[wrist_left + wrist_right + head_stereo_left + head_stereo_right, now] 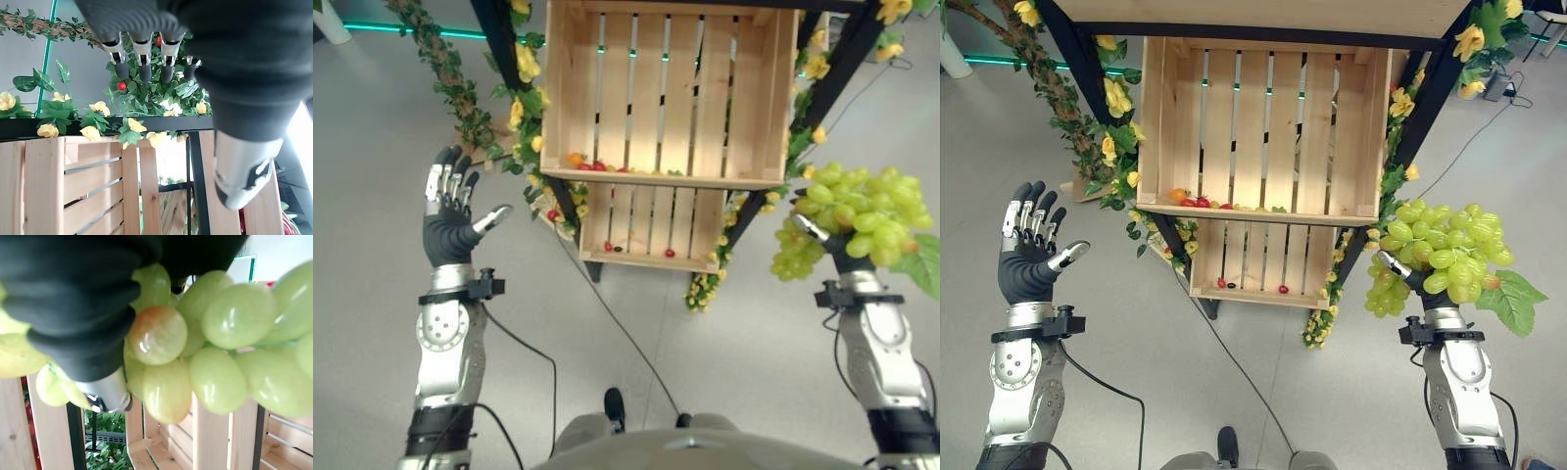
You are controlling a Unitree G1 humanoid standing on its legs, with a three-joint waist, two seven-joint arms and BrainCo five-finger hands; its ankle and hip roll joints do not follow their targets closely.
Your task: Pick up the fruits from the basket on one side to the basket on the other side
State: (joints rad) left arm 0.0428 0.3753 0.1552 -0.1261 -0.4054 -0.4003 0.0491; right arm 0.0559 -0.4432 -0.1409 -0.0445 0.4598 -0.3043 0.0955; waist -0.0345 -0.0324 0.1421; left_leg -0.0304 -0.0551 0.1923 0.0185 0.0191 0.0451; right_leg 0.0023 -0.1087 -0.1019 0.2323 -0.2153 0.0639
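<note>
One bunch of green grapes (1440, 257), with a green leaf (1511, 299) at its outer side, sits up in the right hand (1420, 282), whose fingers are curled round it from below; the fruit covers most of the hand and spills past its thumb. The bunch hangs in the air just off the right edge of the upper wooden crate (1268, 127). A few small red and orange fruits (1193, 199) lie along that crate's front left corner, and more (1252, 287) in the lower wooden crate (1258, 262). Yellow flower garlands (1114, 127) wrap the black frame (1077, 59). The left hand (1026, 257) is raised well left of the crates, fingers straight and spread, holding nothing.
</note>
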